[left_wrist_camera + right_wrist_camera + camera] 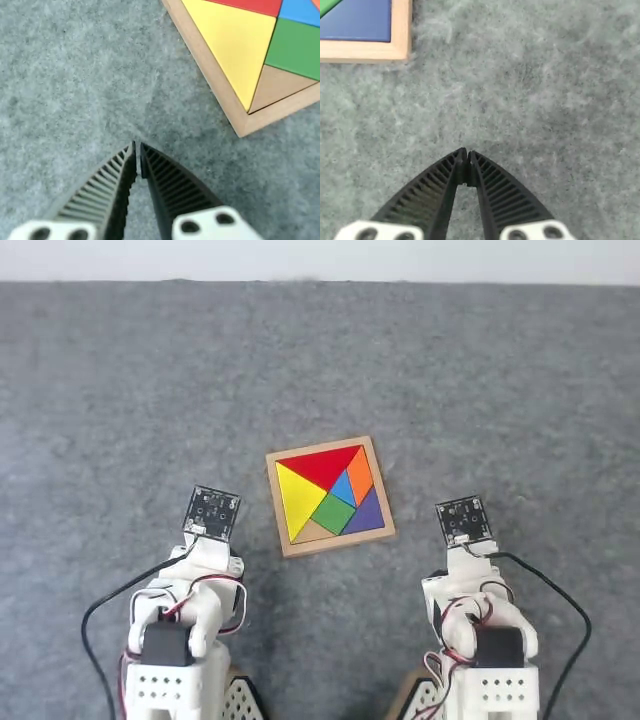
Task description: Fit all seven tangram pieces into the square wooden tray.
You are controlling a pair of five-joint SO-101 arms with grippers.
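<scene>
The square wooden tray (340,542) lies at the middle of the grey mat, turned slightly. Inside it sit the red (325,466), yellow (295,498), orange (360,478), blue (343,488), green (333,512), purple (366,512) and tan (312,531) pieces, flush together. My left gripper (137,146) is shut and empty over bare mat, short of the tray's near corner (240,122), by the yellow piece (240,45). My right gripper (466,151) is also shut and empty, off the tray's other near corner (400,30) with the purple piece (360,20).
The left arm (212,530) and right arm (465,535) stand on either side of the tray, near the front edge. Grey felt mat (150,390) covers the table all round; a pale wall strip runs along the far edge.
</scene>
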